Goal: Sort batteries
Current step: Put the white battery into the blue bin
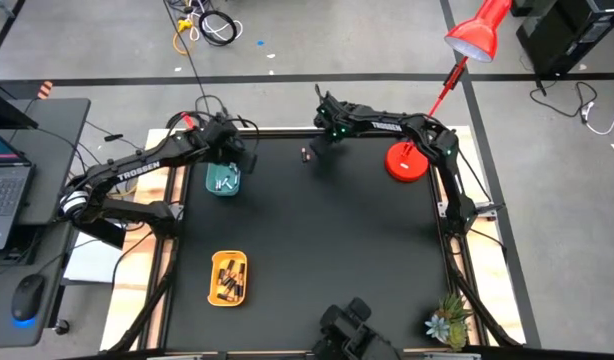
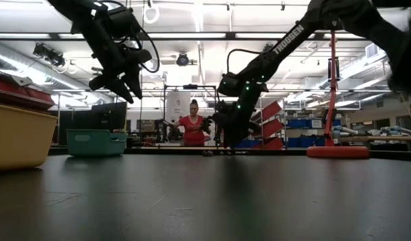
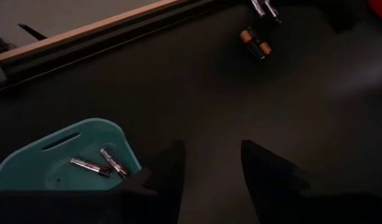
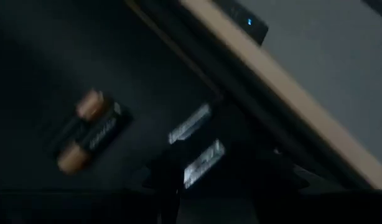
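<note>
Two copper-tipped batteries (image 4: 88,130) side by side; silver batteries (image 4: 197,140) nearby.

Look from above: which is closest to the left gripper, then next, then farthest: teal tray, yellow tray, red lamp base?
1. Teal tray, right beside the left gripper.
2. Yellow tray, at the table's near-left part.
3. Red lamp base, across on the right.

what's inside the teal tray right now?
Several silver-bodied batteries lie scattered on the floor of the teal tray. The left gripper hangs open just beside it, and its dark body covers the tray's far edge from above, so anything there is hidden.
</note>
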Controlling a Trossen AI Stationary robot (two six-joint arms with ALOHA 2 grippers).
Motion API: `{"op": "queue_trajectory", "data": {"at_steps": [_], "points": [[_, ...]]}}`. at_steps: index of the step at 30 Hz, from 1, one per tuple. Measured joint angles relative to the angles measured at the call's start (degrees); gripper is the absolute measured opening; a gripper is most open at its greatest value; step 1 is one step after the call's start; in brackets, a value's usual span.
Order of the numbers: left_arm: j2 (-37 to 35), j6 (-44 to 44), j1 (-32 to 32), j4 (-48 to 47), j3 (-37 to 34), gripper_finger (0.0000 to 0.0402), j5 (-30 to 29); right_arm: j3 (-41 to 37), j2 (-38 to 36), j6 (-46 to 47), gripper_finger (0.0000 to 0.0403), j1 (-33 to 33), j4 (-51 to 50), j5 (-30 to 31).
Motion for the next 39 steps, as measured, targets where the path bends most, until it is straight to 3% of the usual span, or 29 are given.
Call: {"op": "queue_trajectory", "data": {"at_steps": [10, 13, 20, 29, 39], "points": [[0.00, -0.55, -0.31, 0.02, 0.00, 0.0163, 0.57, 0.04, 1.83, -2.35, 0.0146, 0.39, -4.39, -0.33], [0.00, -0.37, -0.31, 0.17, 0.00, 0.0163, 0.56, 0.04, 1.85, -3.54, 0.0112, 0.44, -4.45, -0.58], [0.00, 0.36, -0.31, 0.13, 0.00, 0.0163, 0.54, -0.04, 1.14, -7.74, 0.0018, 0.22, -6.19, -7.27], [0.00, 1.83, -0.31, 0.18, -0.02, 0.0163, 0.67, -0.22, 0.46, -9.10, 0.0017, 0.11, -7.49, -10.15], [1.06, 1.79, -0.37, 10.63, -0.03, 0.0163, 11.51, -0.31, -5.93, -8.01, 0.0002, 0.14, -3.87, -17.31]]}}
